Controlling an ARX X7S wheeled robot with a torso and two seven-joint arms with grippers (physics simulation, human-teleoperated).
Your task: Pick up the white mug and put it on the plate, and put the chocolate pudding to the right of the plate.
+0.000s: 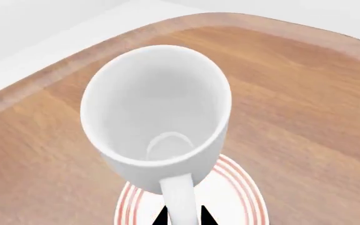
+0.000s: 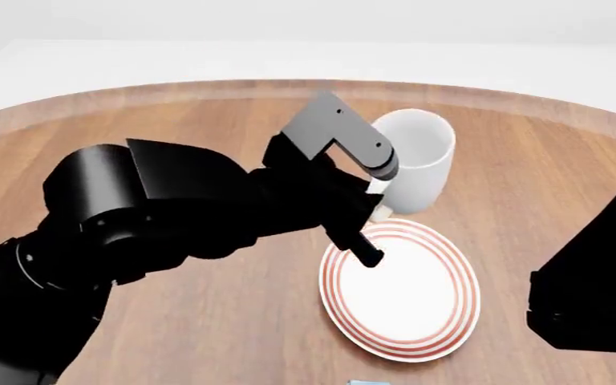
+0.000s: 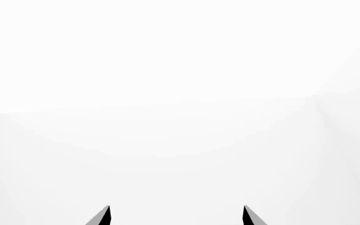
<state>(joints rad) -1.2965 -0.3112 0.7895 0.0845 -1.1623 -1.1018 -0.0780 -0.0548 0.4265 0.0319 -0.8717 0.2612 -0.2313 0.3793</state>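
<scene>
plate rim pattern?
The plate is white with thin concentric red rings around the rim; the head view shows it best.

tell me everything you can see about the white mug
The white mug is plain glossy white, ceramic by its look, unmarked and empty, with its mouth open upward. Its loop handle sits between the fingers of the left hand, which grips it there. The head view shows it at the plate's far edge, slightly tilted. From the left wrist view it seems lifted, with the red-ringed rim showing below it, though I cannot tell whether its base touches anything.
</scene>
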